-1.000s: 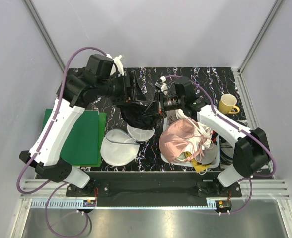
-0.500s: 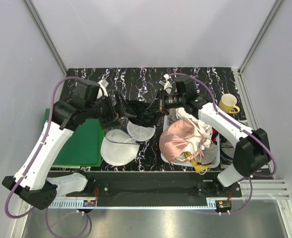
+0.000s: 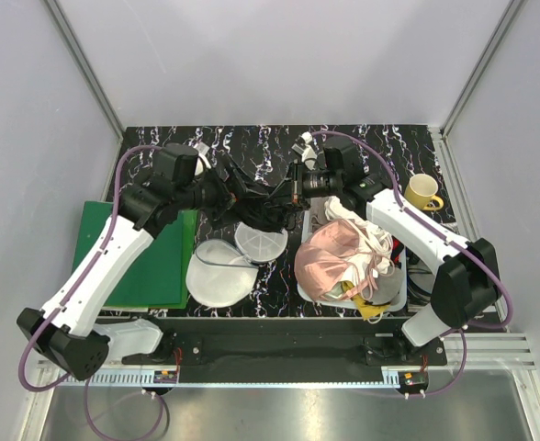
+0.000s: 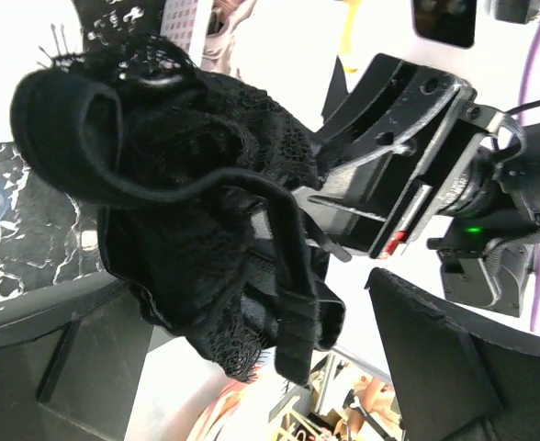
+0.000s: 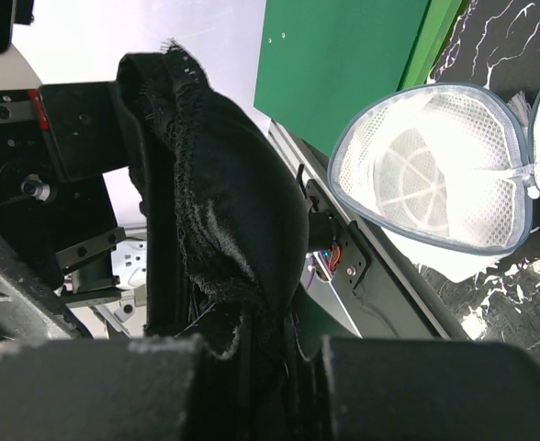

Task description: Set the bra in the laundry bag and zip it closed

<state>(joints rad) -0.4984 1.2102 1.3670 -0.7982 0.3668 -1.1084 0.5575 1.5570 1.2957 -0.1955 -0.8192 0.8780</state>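
Note:
The black bra point(image 3: 263, 209) hangs in the air between my two grippers, above the back of the table. My right gripper point(image 3: 286, 190) is shut on it; in the right wrist view the fabric point(image 5: 224, 211) runs down into the gap between the fingers point(image 5: 261, 367). My left gripper point(image 3: 236, 190) is open beside it. In the left wrist view the bra point(image 4: 206, 211) hangs between the wide-spread fingers point(image 4: 242, 308). The round white mesh laundry bag point(image 3: 217, 276) lies open below, its ribbed panel flipped up, and also shows in the right wrist view point(image 5: 435, 184).
A green mat point(image 3: 155, 253) lies left of the bag. A white basket point(image 3: 400, 276) holding a shiny pink garment point(image 3: 334, 257) and white cloth stands at the right. A yellow mug point(image 3: 421, 193) sits at the far right.
My left arm swung back to the left and dropped lower, then edged back in towards the bra. The right gripper kept hold of the bra and barely moved.

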